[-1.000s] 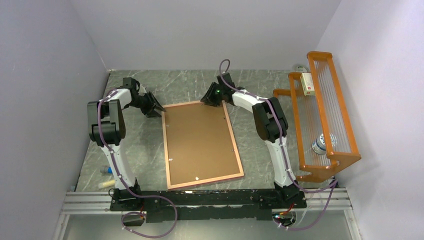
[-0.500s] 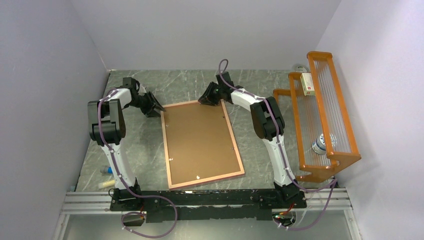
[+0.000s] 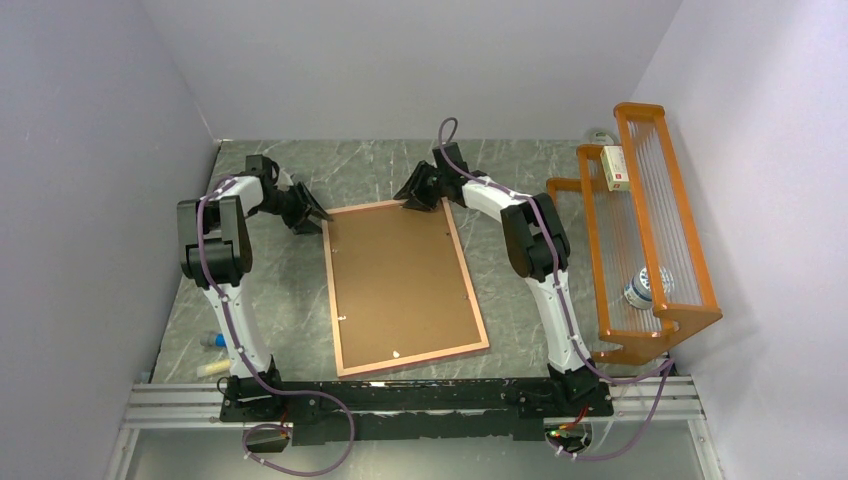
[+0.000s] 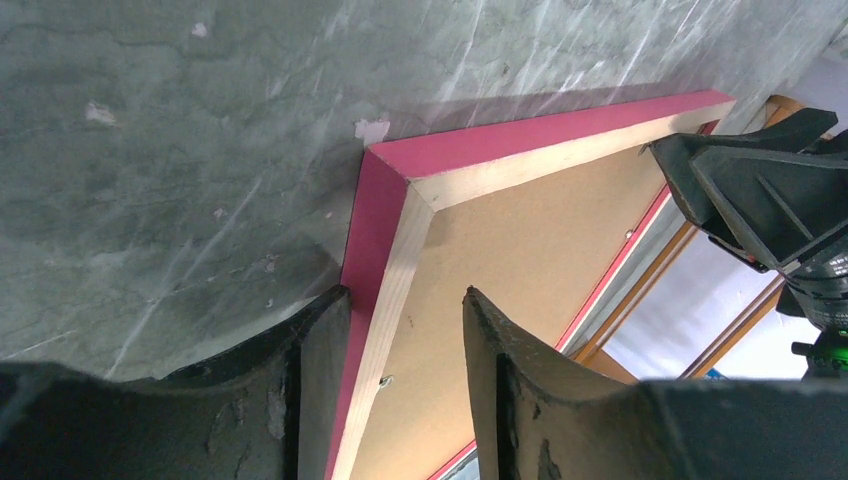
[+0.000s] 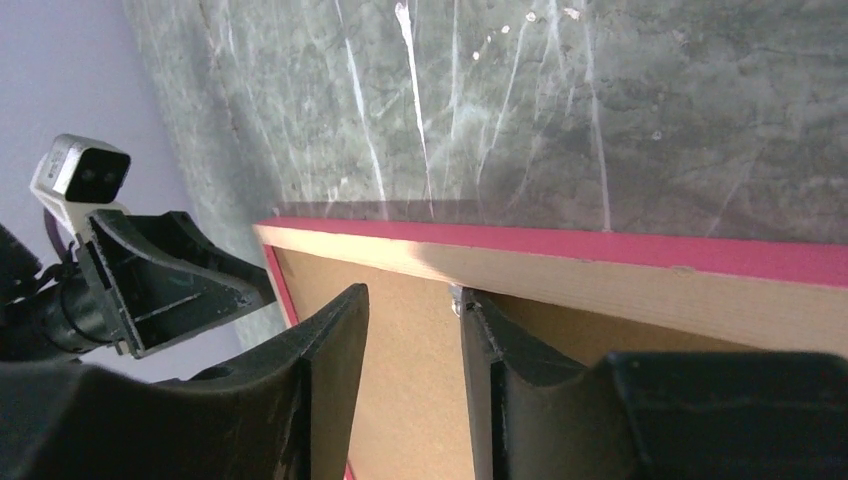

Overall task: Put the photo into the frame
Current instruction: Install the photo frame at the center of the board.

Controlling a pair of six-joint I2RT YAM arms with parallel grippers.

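The frame (image 3: 332, 290) lies back up on the table, its pale wood back and pink outer edge showing. The brown backing board (image 3: 400, 280) fills it. The photo is hidden. My left gripper (image 3: 316, 217) is open at the frame's far-left corner. In the left wrist view its jaws (image 4: 405, 295) straddle the frame's left rail (image 4: 395, 250). My right gripper (image 3: 409, 200) is open over the frame's far edge. In the right wrist view the right gripper (image 5: 415, 295) is above the backing board (image 5: 410, 390), with one fingertip at a small metal tab (image 5: 457, 297) under the far rail (image 5: 650, 285).
An orange wire rack (image 3: 690, 300) stands at the right, holding a small box (image 3: 615, 166) and a can (image 3: 643, 287). Two small items (image 3: 212, 340) lie at the table's near-left edge. Walls close the left, back and right sides.
My right gripper has shifted a little to the left along the frame's far edge. The frame's near end has nudged slightly right. The left gripper has stayed at the corner.
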